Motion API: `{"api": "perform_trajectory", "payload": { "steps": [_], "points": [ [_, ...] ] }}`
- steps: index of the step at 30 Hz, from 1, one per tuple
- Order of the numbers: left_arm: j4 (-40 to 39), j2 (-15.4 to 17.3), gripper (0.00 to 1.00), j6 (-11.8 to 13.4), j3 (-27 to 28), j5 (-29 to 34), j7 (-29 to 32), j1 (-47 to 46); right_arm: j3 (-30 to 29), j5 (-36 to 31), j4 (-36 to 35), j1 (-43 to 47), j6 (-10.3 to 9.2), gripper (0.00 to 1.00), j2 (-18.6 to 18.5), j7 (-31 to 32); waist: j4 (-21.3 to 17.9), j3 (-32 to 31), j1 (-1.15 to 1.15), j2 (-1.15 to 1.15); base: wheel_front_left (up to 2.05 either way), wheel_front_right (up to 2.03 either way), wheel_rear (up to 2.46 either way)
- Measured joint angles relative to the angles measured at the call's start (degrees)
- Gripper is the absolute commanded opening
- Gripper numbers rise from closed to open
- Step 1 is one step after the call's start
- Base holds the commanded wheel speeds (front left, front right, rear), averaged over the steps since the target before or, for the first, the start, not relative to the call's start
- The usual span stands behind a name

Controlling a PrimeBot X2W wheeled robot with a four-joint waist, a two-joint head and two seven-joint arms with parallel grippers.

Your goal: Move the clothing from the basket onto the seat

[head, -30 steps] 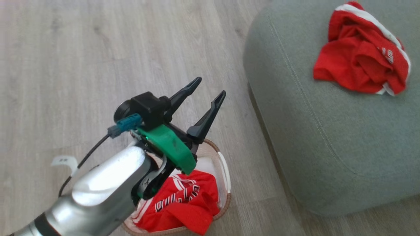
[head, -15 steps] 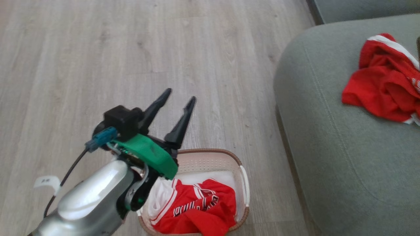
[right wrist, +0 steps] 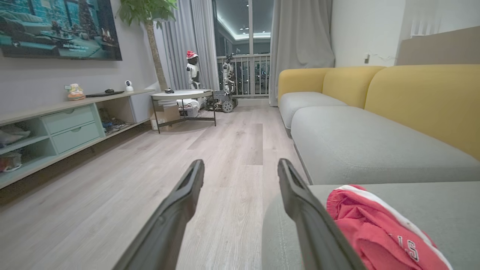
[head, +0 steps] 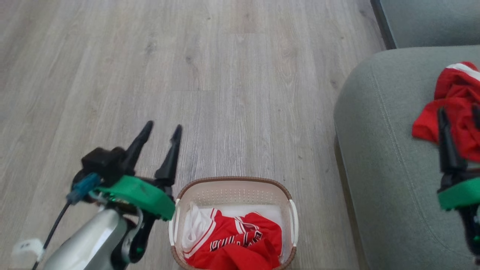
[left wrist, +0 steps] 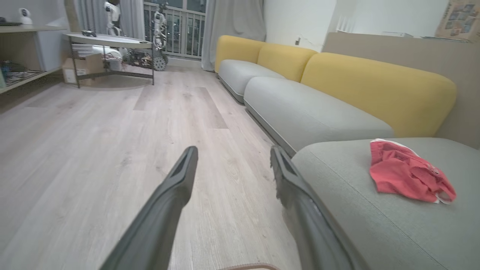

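Note:
The cream basket (head: 234,180) stands on the floor at the bottom centre, and its brown rim (left wrist: 247,267) peeks in at the bottom of the left wrist view. Red clothing (head: 243,240) with white stripes and lettering lies bunched inside it. My left gripper (head: 162,127) hovers just left of the basket, open and empty (left wrist: 233,150). The grey seat (head: 378,150) is to the right, with another red garment (head: 457,93) lying on it (left wrist: 405,174). My right gripper (head: 458,110) is over the seat beside that garment (right wrist: 375,228), open and empty (right wrist: 241,163).
Pale wood floor (head: 225,75) stretches ahead and to the left. More grey sofa cushions with yellow backs (left wrist: 375,86) run along the right wall. A round table (right wrist: 182,95) and a low shelf unit (right wrist: 56,127) stand far off.
The head camera has swung, shifting the whole picture. My left gripper has moved from above the basket to its left side, still open. The right gripper has come into view over the seat.

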Motion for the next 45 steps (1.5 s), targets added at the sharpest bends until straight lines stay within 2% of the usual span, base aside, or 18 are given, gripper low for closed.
{"api": "perform_trajectory", "payload": {
  "steps": [6, 13, 22, 33, 45],
  "points": [
    [-1.29, 0.12, 1.0, 1.93, 6.47, 3.72, -0.04, 6.54, 0.82, -1.44, -0.74, 4.58, 0.0, 1.0, 3.52, -4.03, 0.89, -0.68, 0.0, 0.0, 0.0, 0.0, 0.0],
    [-2.74, -1.03, 1.0, 1.71, 14.27, 9.11, -0.05, 13.32, 3.19, -4.32, 0.25, 6.81, 0.0, 1.0, 5.77, -9.03, 1.18, -0.52, 0.0, 0.0, 0.0, 0.0, 0.0],
    [-1.66, -5.35, 1.0, -2.54, 21.73, 14.7, -0.05, 17.2, 4.39, -5.78, 4.14, 7.83, 0.0, 1.0, 6.97, -12.13, 1.41, -0.16, 0.0, 0.0, 0.0, 0.0, 0.0],
    [0.24, -9.25, 1.0, -7.2, 26.04, 18.64, -0.07, 17.46, 4.41, -5.78, 4.66, 7.79, 0.0, 1.0, 7.04, -12.85, 0.97, 0.46, 0.0, 0.0, 0.0, 0.0, 0.0],
    [1.57, -10.83, 1.0, -9.25, 27.65, 20.85, -0.07, 18.23, 4.48, -5.78, 4.89, 7.63, 0.0, 1.0, 7.57, -12.95, 0.8, 0.97, 0.0, 0.0, 0.0, 0.0, 0.0]
  ]
}}
